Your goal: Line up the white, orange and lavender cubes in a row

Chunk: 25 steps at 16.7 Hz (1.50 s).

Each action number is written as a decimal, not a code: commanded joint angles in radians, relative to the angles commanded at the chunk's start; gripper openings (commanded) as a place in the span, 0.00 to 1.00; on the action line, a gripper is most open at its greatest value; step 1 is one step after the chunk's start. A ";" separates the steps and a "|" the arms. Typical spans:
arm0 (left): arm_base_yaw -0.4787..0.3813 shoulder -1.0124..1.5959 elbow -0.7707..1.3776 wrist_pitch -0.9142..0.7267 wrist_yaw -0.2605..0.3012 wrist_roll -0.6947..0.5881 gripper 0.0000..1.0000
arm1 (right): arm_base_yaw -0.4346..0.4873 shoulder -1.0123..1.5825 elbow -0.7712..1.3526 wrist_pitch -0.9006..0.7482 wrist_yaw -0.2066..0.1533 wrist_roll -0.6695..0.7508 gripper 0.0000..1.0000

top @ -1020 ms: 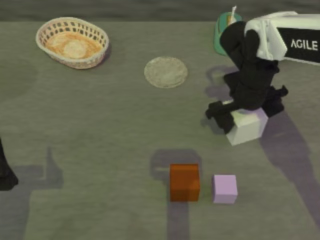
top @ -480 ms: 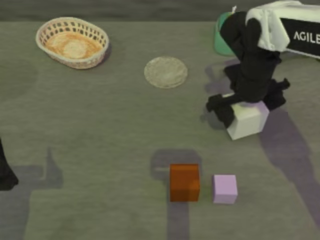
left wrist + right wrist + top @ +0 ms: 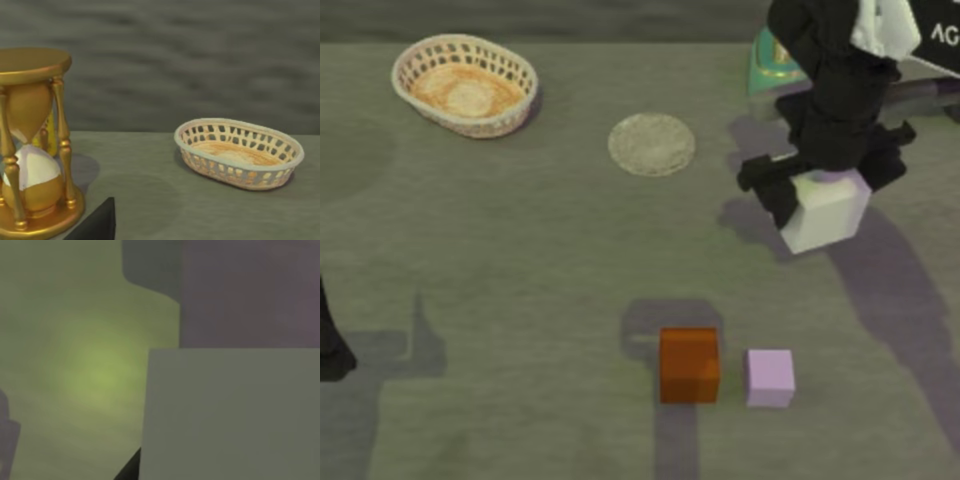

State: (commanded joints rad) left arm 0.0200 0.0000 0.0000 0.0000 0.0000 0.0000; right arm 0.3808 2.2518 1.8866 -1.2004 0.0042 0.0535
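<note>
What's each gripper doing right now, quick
Right gripper: closed on the white cube, lifted over the table's right side.
Left gripper: partly in view, arm parked at the left edge.

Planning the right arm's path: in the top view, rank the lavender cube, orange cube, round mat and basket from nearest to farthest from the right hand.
1. Lavender cube, front, below the right hand.
2. Round mat and orange cube: too close to call.
3. Basket, far left corner.

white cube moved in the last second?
Yes. In the top view the white cube, gripped by the right gripper, has shifted toward the table's far edge and slightly right, judged against the unmoved orange cube; it appears lifted.
</note>
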 joint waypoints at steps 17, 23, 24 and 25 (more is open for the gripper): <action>0.000 0.000 0.000 0.000 0.000 0.000 1.00 | 0.537 0.179 0.365 -0.201 0.004 0.861 0.00; 0.000 0.000 0.000 0.000 0.000 0.000 1.00 | 0.598 0.186 0.400 -0.216 0.006 0.939 0.00; 0.000 0.000 0.000 0.000 0.000 0.000 1.00 | 0.594 0.182 0.397 -0.214 0.005 0.939 0.00; 0.000 0.000 0.000 0.000 0.000 0.000 1.00 | 0.594 0.182 0.394 -0.211 0.005 0.939 0.00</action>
State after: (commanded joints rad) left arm 0.0200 0.0000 0.0000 0.0000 0.0000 0.0000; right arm 0.9752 2.4338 2.2806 -1.4112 0.0092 0.9924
